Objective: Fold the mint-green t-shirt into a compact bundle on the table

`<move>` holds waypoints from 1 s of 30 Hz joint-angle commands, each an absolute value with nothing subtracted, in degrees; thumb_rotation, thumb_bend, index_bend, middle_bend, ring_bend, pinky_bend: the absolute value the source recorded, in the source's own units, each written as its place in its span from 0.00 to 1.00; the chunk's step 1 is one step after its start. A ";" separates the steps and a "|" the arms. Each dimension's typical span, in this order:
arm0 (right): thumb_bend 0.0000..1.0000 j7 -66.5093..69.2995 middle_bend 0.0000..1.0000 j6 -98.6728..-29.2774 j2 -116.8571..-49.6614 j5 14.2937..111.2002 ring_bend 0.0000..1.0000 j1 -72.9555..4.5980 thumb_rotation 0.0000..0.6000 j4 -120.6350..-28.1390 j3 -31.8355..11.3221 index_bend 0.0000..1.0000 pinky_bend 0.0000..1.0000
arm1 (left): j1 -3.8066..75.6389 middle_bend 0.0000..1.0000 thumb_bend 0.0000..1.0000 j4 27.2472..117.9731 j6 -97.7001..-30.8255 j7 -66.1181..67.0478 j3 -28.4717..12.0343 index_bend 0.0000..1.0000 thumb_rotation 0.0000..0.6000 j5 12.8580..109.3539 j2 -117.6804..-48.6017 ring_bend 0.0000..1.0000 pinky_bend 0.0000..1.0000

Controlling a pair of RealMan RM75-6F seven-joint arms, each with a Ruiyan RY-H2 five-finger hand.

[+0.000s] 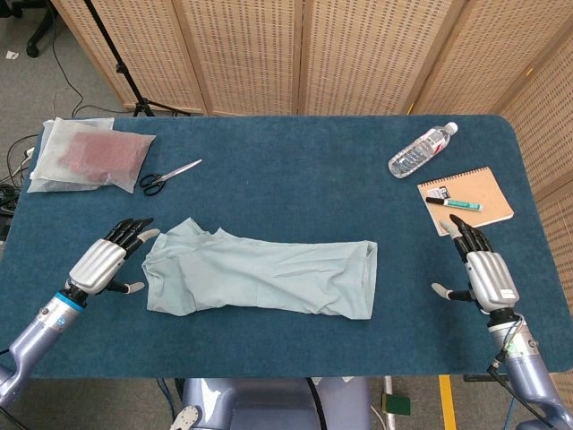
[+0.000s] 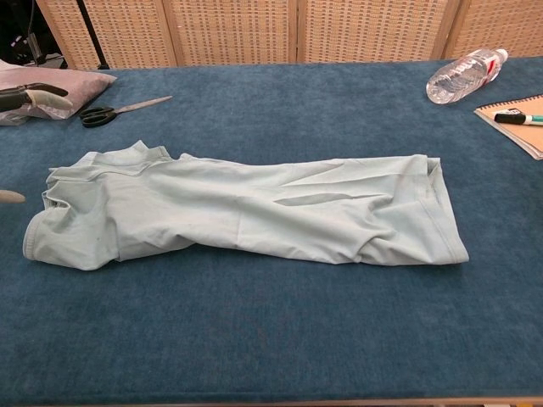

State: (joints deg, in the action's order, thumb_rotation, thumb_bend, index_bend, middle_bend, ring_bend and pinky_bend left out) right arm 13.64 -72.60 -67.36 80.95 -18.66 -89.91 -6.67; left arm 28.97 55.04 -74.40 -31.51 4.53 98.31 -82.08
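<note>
A blue counter [image 1: 295, 161] carries the mint-green t-shirt [image 1: 260, 275], folded into a long strip left of centre. The left hand [image 1: 106, 261] rests just beside its collar end, the right hand [image 1: 484, 276] well apart, both empty with fingers spread.

The t-shirt [image 1: 260, 275] is laid lengthwise across the middle of the table [image 1: 295, 179]. Scissors [image 1: 168, 176] and a bag [image 1: 88, 154] are placed behind its left end, while a bottle [image 1: 423, 149] and notebook [image 1: 466, 198] are set far right.
</note>
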 commanded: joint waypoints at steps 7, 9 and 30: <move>0.00 13.67 0.00 -72.31 -67.57 80.77 0.00 -18.66 1.00 -89.64 -6.99 0.00 0.07 | 30.96 0.00 0.13 43.26 -73.37 -30.92 7.60 0.08 1.00 102.11 -85.86 0.00 0.00; 0.00 13.60 0.00 -72.19 -67.67 80.51 0.00 -18.62 1.00 -89.48 -7.09 0.00 0.07 | 31.56 0.00 0.14 40.67 -73.06 -30.63 8.04 0.11 1.00 102.71 -86.90 0.00 0.00; 0.00 13.04 0.00 -71.76 -68.23 79.60 0.00 -18.43 1.00 -89.07 -7.80 0.00 0.07 | 31.08 0.00 0.22 23.59 -81.72 -38.53 9.41 0.43 1.00 103.62 -95.76 0.00 0.00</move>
State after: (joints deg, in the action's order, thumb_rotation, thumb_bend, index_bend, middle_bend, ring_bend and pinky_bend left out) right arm 13.04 -71.75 -68.23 79.60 -18.43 -89.07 -7.80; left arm 31.33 24.83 -80.55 -37.68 9.24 103.54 -94.95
